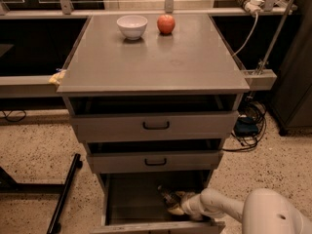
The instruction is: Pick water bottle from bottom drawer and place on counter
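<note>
Pickup is the step in hand: the gripper (176,206) sits low inside the open bottom drawer (129,199), right at the water bottle (167,195), its hold impossible to tell, and next comes a secure lift toward the counter (146,62).

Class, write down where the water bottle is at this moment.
In the camera view, the water bottle is inside the open bottom drawer, right of its middle, with the hand beside it.
</note>
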`<act>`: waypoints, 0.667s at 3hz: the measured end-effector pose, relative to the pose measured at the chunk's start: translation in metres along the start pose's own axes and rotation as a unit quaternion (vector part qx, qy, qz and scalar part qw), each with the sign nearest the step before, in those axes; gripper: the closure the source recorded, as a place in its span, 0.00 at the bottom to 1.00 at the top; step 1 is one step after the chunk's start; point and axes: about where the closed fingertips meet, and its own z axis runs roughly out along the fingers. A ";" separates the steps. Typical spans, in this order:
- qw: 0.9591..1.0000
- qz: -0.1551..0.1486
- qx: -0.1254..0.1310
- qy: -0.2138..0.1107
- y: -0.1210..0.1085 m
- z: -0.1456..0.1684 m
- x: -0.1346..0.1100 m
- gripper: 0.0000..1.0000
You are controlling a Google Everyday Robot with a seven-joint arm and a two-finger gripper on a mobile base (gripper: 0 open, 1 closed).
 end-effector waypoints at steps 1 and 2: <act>1.000 0.000 -0.001 0.001 0.001 0.000 0.001 0.73; 1.000 0.000 -0.001 0.001 0.001 0.000 0.001 0.97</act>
